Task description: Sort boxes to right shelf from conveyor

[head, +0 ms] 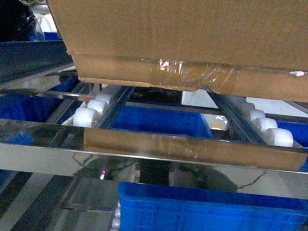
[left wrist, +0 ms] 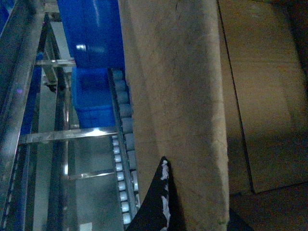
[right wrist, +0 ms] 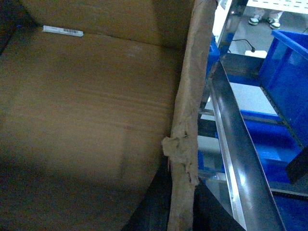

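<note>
One brown corrugated carton point(head: 184, 25) fills the upper part of the head view, its taped bottom seam point(head: 196, 75) hanging just above the white roller wheels point(head: 91, 111) of the silver metal rack point(head: 149, 167). The carton's reflection lies in the rack's shiny front rail. Blue plastic bins point(head: 209, 219) sit under and behind the rails.

From the left wrist camera, a dark finger point(left wrist: 156, 202) of the left gripper presses against the outer face of the carton's ragged side wall point(left wrist: 178, 96); the wall runs up and away from that finger, with a roller track point(left wrist: 122, 159) just beside it on the outer side and the carton's inner floor on the other. Whether a second finger sits inside the wall cannot be told, so the left grip itself is unclear.

From the right wrist camera, dark fingers point(right wrist: 154, 202) of the right gripper straddle the torn top edge point(right wrist: 185, 144) of the opposite wall, one on each side, clamped on it. Far beyond them, inside the carton, a small white barcode sticker point(right wrist: 62, 31) lies at the fold. Outward of the wall run a steel rail point(right wrist: 240, 159) and more blue bins point(right wrist: 288, 82).
</note>
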You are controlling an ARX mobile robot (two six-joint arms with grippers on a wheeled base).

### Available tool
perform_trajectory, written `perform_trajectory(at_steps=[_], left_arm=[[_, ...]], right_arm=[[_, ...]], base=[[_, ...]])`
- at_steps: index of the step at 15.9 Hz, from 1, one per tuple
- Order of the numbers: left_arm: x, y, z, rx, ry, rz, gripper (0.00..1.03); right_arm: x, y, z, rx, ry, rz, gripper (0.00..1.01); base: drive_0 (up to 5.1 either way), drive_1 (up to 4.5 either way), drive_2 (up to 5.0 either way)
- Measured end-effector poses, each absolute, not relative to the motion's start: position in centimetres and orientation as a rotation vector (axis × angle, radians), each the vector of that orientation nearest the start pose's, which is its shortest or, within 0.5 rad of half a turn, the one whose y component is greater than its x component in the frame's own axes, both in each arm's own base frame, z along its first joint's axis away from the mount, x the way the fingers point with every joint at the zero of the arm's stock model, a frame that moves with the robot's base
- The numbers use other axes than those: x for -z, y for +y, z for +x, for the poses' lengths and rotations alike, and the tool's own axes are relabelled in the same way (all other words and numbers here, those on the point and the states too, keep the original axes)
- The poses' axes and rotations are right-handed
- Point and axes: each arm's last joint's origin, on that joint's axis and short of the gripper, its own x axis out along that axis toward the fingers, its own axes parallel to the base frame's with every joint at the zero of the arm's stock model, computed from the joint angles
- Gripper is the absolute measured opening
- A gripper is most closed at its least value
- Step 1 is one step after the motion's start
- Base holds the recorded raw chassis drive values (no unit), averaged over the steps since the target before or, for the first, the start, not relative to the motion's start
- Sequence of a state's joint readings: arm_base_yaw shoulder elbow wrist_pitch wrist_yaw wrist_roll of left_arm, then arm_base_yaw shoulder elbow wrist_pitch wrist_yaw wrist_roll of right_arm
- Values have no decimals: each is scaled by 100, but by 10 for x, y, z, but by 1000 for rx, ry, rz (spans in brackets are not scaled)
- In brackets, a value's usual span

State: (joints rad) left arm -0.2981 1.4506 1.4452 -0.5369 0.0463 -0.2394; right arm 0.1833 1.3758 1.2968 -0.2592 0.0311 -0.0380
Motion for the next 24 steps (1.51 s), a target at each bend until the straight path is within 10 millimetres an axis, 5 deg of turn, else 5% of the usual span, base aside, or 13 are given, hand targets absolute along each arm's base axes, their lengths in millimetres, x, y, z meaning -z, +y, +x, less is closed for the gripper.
perform_trajectory(at_steps=[3, 19, 24], left_arm=[[-370, -94, 301, 271, 669, -149, 4], [-354, -107, 376, 284, 782, -176, 4], [-368, -112, 379, 370, 730, -230, 53]], right_arm=[[-368, 55, 303, -164, 401, -87, 4], [-349, 46, 377, -162, 510, -77, 6], [-355, 40, 382, -124, 447, -69, 59]], base=[[0, 0, 0], [0, 0, 0], [0, 0, 0]])
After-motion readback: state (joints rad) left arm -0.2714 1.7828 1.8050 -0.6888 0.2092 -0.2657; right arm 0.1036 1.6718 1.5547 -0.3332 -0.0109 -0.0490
